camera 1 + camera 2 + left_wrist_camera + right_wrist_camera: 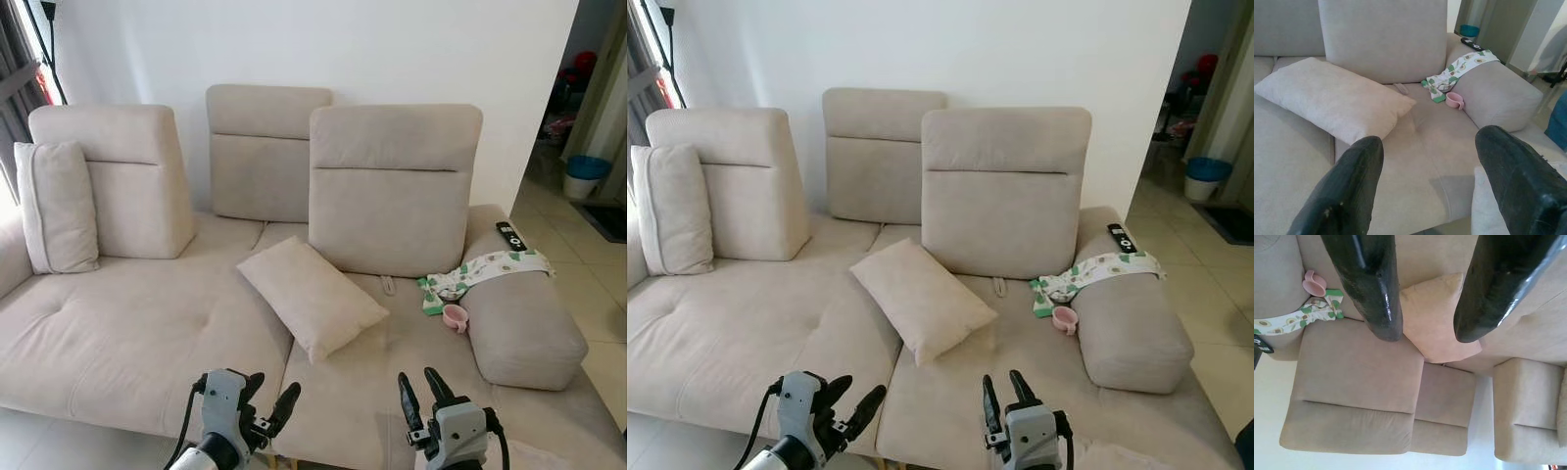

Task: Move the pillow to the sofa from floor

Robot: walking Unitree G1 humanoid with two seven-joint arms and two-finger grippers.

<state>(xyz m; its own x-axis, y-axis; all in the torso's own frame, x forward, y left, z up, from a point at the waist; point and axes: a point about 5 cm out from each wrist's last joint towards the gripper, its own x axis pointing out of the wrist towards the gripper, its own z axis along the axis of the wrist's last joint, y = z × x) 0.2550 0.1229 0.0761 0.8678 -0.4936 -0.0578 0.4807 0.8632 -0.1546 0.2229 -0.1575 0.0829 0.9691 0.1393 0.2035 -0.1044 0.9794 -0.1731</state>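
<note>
The beige pillow (312, 297) lies flat on the seat of the sofa (118, 338), one corner leaning against the middle back cushion (392, 191). Both arms are raised low in front of the sofa's front edge. The left pincer (269, 399) has its fingers spread wide and grips nothing; the right pincer (423, 392) is likewise parted and empty, pointing toward the seat. Near the right armrest (519, 328) sits a small pink cup (455, 316), touching a green-patterned cloth (480, 271) draped over the armrest, with a remote control (510, 236) just behind it.
</note>
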